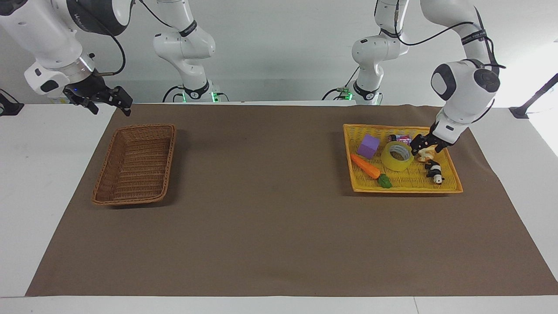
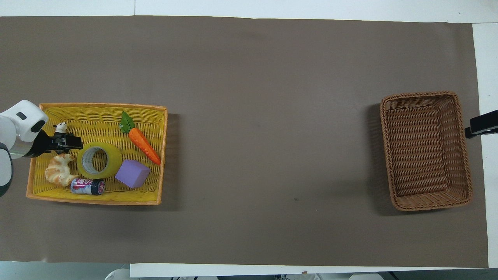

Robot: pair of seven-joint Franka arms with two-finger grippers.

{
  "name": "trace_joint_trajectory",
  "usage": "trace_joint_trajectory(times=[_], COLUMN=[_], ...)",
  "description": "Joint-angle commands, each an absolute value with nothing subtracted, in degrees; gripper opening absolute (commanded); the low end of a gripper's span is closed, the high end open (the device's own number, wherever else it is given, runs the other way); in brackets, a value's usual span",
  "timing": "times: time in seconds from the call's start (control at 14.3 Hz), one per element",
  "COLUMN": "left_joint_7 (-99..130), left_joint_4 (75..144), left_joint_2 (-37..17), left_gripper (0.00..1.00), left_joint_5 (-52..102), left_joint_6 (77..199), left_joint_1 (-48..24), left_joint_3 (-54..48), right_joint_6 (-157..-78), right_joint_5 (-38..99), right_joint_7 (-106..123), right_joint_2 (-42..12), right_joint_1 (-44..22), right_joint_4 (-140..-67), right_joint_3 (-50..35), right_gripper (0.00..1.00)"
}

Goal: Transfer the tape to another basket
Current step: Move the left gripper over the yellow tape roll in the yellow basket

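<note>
The tape [image 1: 397, 156] [image 2: 99, 160], a yellow roll with a white core, lies flat in a shallow yellow tray [image 1: 392, 127] [image 2: 101, 104] at the left arm's end of the table. My left gripper [image 1: 422, 149] [image 2: 79, 144] hangs low over the tray just beside the roll, open and holding nothing. It partly covers a croissant [image 2: 58, 175] and a panda figure [image 1: 434, 171]. The brown wicker basket [image 1: 144, 126] [image 2: 422, 93] stands with nothing in it at the right arm's end. My right gripper [image 1: 111, 109] waits open over the mat's edge beside that basket.
In the tray with the tape lie a purple cube [image 1: 369, 146] [image 2: 132, 173], a toy carrot [image 1: 366, 167] [image 2: 144, 144] and a small can [image 1: 402, 138] [image 2: 87, 186]. A brown mat [image 1: 270, 209] covers the table between tray and basket.
</note>
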State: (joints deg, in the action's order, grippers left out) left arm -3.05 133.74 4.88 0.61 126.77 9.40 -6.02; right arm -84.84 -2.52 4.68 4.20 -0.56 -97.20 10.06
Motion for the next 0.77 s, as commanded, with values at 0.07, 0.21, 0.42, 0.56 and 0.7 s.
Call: trace_joint_trajectory(times=[0.07,0.21,0.42,0.56,0.7], left_joint_7=[-4.8,-5.5,-5.7,-5.8,-5.8], left_joint_4=[137.4,137.5,137.5,137.5,138.9], left_joint_2=[4.6,4.6,4.6,4.7,5.2], left_gripper=[1.00,1.00,1.00,0.99,0.99], left_joint_5=[-0.2,-0.2,-0.2,-0.2,-0.2], left_joint_6=[129.2,128.9,128.6,128.4,128.7], left_joint_1=[10.0,9.4,9.1,9.0,8.2], left_joint_3=[-6.1,-6.2,-6.2,-6.2,-6.2], right_joint_6=[-84.8,-84.7,-84.8,-84.7,-84.8], right_joint_5=[-3.0,-3.0,-3.0,-3.0,-3.0], right_joint_7=[5.5,5.5,5.4,5.5,5.4], right_joint_2=[4.9,4.9,4.9,4.9,4.9], right_joint_1=[0.0,0.0,0.0,0.0,0.0], right_joint_4=[-97.7,-97.7,-97.7,-97.7,-97.7], right_joint_3=[9.6,9.7,9.6,9.6,9.6], right_gripper=[1.00,1.00,1.00,1.00,1.00])
